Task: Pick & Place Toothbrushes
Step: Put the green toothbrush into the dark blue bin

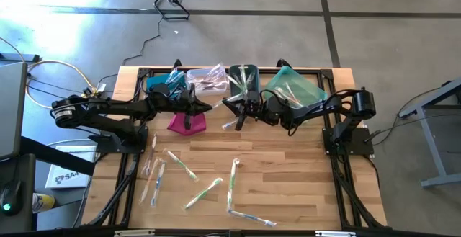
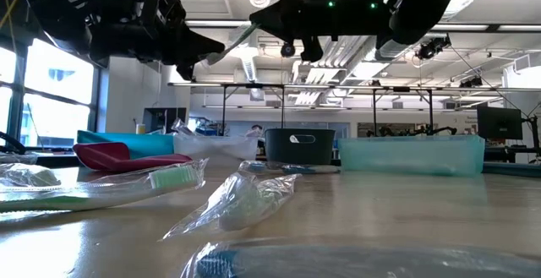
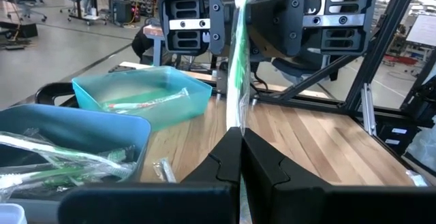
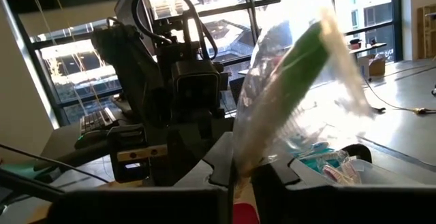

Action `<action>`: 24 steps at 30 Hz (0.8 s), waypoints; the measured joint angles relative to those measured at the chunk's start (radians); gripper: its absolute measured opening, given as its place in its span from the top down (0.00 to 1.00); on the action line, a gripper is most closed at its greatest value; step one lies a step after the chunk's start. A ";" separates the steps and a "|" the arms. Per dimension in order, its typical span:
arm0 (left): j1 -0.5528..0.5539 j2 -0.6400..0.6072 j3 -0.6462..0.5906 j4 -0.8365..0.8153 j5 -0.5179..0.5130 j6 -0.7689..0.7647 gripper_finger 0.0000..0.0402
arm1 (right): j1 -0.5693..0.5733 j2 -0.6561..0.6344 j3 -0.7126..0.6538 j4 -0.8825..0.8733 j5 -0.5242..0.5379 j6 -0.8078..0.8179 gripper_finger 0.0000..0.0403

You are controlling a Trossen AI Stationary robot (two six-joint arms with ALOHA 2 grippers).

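One green-handled toothbrush in a clear wrapper (image 2: 241,37) hangs in the air between my two grippers, above the table's far middle. My left gripper (image 1: 209,107) reaches in from the left and is shut on it. My right gripper (image 1: 226,105) reaches in from the right and is shut on it too. Several more wrapped toothbrushes (image 1: 204,192) lie flat on the near half of the table. Another wrapped toothbrush (image 1: 232,124) lies just below the right gripper. My left gripper pinches the wrapped toothbrush between its two fingers at one end (image 3: 238,118). The rest of the toothbrush runs away from the fingers toward the right gripper (image 3: 272,26). The toothbrush is lifted clear of the table. My right gripper pinches the wrapper between its two fingers near the handle's end (image 4: 240,157). The green handle (image 4: 300,54) slants up and away from the fingers. The fingers come in level from the table's right side.
Along the far edge stand a blue bin (image 1: 160,84), a clear bin (image 1: 207,78), a dark grey bin (image 1: 243,78) and a tilted teal bin (image 1: 295,86), each with wrapped toothbrushes inside. A magenta pouch (image 1: 186,122) sits under the left gripper.
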 joint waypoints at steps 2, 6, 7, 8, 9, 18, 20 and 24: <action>0.000 0.000 0.000 0.000 0.000 0.000 1.00 | 0.000 0.000 0.000 0.000 -0.001 -0.001 0.95; 0.000 0.000 0.000 0.000 0.000 0.000 1.00 | 0.000 0.000 0.000 -0.001 -0.001 -0.001 0.95; 0.000 0.000 0.000 0.000 0.000 0.000 1.00 | 0.000 0.000 0.000 -0.001 -0.001 -0.001 0.95; 0.000 0.000 0.000 0.000 0.000 0.000 1.00 | 0.000 0.000 0.000 -0.001 -0.001 -0.001 0.95; 0.000 0.000 0.000 0.000 0.000 0.000 1.00 | 0.000 0.000 0.000 -0.001 -0.002 -0.001 0.95; 0.000 -0.001 0.000 0.001 -0.004 0.000 0.90 | 0.000 0.000 -0.001 -0.007 -0.012 0.002 0.95; 0.000 -0.001 0.000 -0.012 -0.005 0.007 0.84 | 0.000 0.000 -0.001 -0.008 -0.013 0.002 0.95; 0.000 -0.001 0.000 -0.017 -0.006 0.028 0.72 | 0.000 0.000 -0.001 -0.007 -0.016 0.002 0.95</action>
